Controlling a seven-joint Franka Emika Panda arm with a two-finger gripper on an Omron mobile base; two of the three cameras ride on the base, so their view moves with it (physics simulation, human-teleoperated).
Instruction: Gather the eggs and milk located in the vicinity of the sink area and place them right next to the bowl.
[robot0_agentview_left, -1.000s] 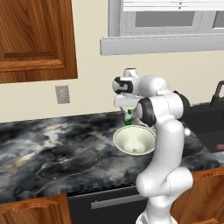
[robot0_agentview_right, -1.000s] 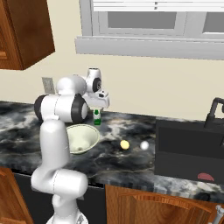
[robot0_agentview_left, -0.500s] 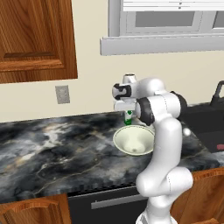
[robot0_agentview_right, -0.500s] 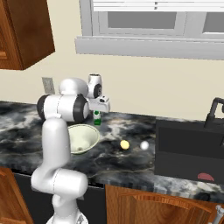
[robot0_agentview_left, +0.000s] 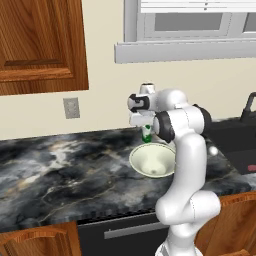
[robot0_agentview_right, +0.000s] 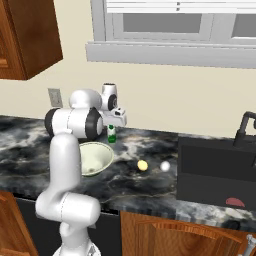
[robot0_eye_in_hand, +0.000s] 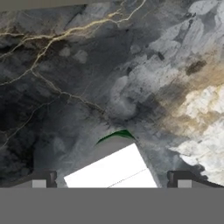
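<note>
The milk (robot0_agentview_left: 146, 134) stands upright on the dark marble counter, just behind the bowl (robot0_agentview_left: 138, 159). My gripper (robot0_agentview_left: 142, 123) hangs open right above the carton, holding nothing. From the right, the milk (robot0_agentview_right: 111, 134) is beside the bowl's (robot0_agentview_right: 102, 159) far rim, under the gripper (robot0_agentview_right: 118, 123). Two eggs lie between bowl and sink: a yellowish one (robot0_agentview_right: 142, 165) and a paler one (robot0_agentview_right: 165, 166). In the hand view the carton's white top (robot0_eye_in_hand: 111, 168) sits between the fingertips of the open gripper (robot0_eye_in_hand: 113, 181), with free space on both sides.
A black sink (robot0_agentview_right: 215, 170) with a dark faucet (robot0_agentview_right: 244, 129) is set into the counter at the right, with a red object (robot0_agentview_right: 235, 202) in its basin. A wall outlet (robot0_agentview_left: 71, 107) and wooden cabinets (robot0_agentview_left: 40, 45) are at the left. A window sill (robot0_agentview_left: 185, 50) runs above.
The hand has shifted slightly above the milk and its jaws stay open. The carton, the bowl and the eggs have not moved.
</note>
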